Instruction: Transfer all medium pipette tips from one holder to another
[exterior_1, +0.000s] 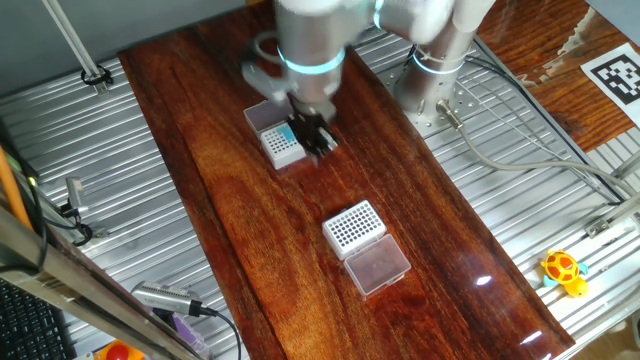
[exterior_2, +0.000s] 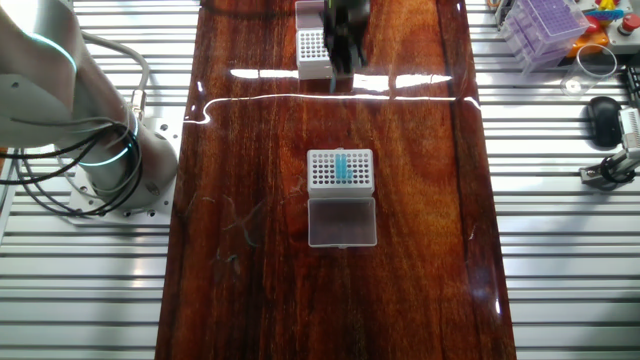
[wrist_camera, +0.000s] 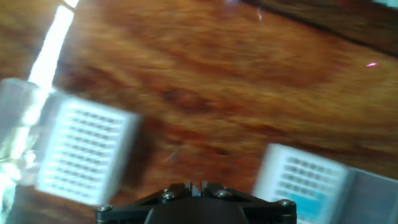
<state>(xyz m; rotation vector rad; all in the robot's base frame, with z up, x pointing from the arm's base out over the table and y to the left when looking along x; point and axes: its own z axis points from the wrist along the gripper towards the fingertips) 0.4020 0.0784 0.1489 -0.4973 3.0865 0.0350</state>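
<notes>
Wooden table (exterior_2: 250, 200): medium pipette tips (exterior_2: 342, 166) upright.

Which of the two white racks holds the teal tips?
The rack beside the robot base holds the medium pipette tips; the other rack shows none.

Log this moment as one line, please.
gripper: over bare table, grasp unclear | tips: in lidded rack | other rack: no tips seen
</notes>
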